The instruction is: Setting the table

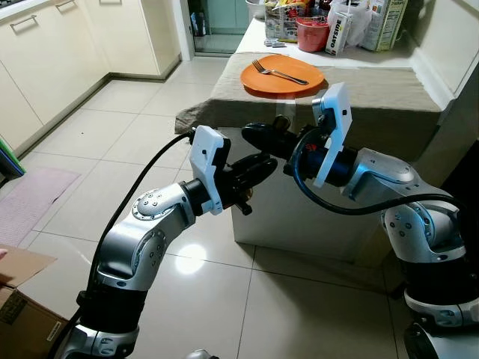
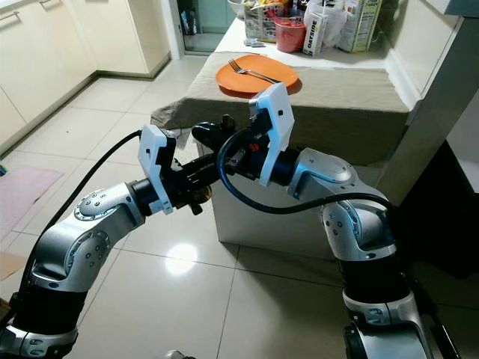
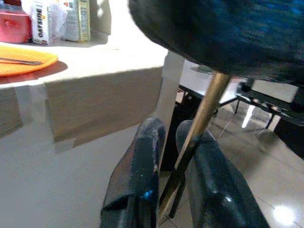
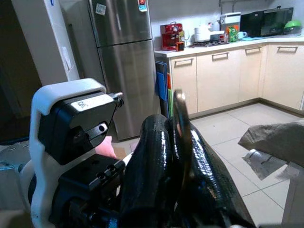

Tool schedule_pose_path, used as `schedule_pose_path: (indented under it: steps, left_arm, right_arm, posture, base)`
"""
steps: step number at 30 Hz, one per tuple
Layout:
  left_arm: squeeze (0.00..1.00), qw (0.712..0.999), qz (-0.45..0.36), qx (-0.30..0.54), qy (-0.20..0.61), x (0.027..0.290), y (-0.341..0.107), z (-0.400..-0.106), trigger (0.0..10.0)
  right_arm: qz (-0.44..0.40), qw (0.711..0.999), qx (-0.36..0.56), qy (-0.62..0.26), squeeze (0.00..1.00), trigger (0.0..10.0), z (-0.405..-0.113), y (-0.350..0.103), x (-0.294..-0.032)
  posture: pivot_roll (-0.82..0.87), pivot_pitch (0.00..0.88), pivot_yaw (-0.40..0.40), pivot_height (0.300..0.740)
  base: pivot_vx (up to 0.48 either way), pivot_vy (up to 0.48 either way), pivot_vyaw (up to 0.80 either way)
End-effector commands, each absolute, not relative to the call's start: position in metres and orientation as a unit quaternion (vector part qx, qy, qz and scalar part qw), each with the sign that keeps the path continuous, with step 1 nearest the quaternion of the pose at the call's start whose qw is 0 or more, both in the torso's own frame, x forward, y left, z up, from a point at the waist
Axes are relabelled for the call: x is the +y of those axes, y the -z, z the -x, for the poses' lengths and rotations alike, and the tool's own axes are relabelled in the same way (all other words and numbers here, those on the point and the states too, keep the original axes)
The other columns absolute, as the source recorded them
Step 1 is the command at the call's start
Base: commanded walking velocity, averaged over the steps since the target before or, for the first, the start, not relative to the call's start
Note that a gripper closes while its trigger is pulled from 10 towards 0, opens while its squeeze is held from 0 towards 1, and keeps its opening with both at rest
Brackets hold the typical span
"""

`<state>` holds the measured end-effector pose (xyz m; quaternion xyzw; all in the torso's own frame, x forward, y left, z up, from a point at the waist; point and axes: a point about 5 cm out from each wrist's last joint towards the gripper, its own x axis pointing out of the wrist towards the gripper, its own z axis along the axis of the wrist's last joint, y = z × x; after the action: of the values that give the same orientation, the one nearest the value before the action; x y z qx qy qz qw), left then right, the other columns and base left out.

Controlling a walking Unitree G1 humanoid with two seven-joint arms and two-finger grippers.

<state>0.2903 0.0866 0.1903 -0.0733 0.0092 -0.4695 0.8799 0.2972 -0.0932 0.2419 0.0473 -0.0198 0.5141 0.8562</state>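
Utensil: a slim brass-coloured utensil (image 3: 199,123) was held in front of the table (image 1: 374,97)
Left hand (image 3: 178,161): slightly open around its lower end
Right hand (image 4: 178,142): clenched on its other end
Table: an orange plate (image 1: 282,78) carried a fork (image 1: 278,72)

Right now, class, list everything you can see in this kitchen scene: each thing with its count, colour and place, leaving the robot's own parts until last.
Plate: one, orange, on the table.
Fork: one, silver, lying on the plate.
Table: one, olive-brown cloth, ahead of the robot.
Red tub: one, at the table's far end among cartons and bags.
Fridge: one, steel, beside cream cabinets.
Utensil: one, brass-coloured, thin handle between both pincers.
Left pincer: black, slightly open around the utensil.
Right pincer: black, shut on the utensil.
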Motion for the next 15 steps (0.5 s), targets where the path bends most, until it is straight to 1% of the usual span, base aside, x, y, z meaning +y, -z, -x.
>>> schedule_pose_path:
  steps: [1, 5, 6, 7, 8, 9, 15]
  left_arm:
    - [0.00, 0.898, 0.069, -0.013, 0.434, 0.102, -0.198, -0.296, 0.0]
    - [0.00, 0.898, 0.068, -0.013, 0.435, 0.101, -0.198, -0.296, 0.0]
    - [0.00, 0.898, 0.068, -0.013, 0.435, 0.101, -0.198, -0.296, 0.0]
    - [0.00, 0.897, 0.068, -0.013, 0.436, 0.101, -0.198, -0.296, 0.0]
    - [0.00, 0.898, 0.068, -0.013, 0.436, 0.101, -0.198, -0.296, 0.0]
    - [0.00, 0.898, 0.067, -0.013, 0.436, 0.101, -0.198, -0.296, 0.0]
    - [0.00, 0.898, 0.068, -0.012, 0.435, 0.101, -0.198, -0.297, 0.0]
  right_arm:
    - [-0.043, 0.853, -0.018, -0.520, 0.00, 0.0, -0.296, -0.242, -0.092]
    - [-0.035, 0.860, -0.014, -0.508, 0.00, 0.0, -0.298, -0.241, -0.092]
    - [-0.030, 0.865, -0.010, -0.500, 0.00, 7.0, -0.300, -0.240, -0.093]
    - [-0.026, 0.868, -0.010, -0.496, 0.00, 10.0, -0.301, -0.240, -0.093]
    - [-0.026, 0.872, -0.009, -0.489, 0.00, 10.0, -0.303, -0.240, -0.094]
    - [-0.025, 0.875, -0.009, -0.483, 1.00, 10.0, -0.305, -0.240, -0.095]
    - [-0.020, 0.880, -0.007, -0.475, 1.00, 10.0, -0.307, -0.239, -0.095]
  posture:
    - [-0.17, 0.009, 0.066, 0.740]
    - [-0.17, 0.009, 0.067, 0.740]
    - [-0.17, 0.009, 0.067, 0.740]
    - [-0.17, 0.009, 0.067, 0.740]
    - [-0.17, 0.012, 0.067, 0.740]
    - [-0.17, 0.012, 0.067, 0.740]
    - [-0.17, 0.011, 0.067, 0.740]
  base:
    - [0.000, 0.000, 0.00]
    - [0.000, 0.000, 0.00]
    - [0.000, 0.000, 0.00]
    - [0.000, 0.000, 0.00]
    - [0.000, 0.000, 0.00]
    - [0.000, 0.000, 0.00]
    - [0.000, 0.000, 0.00]
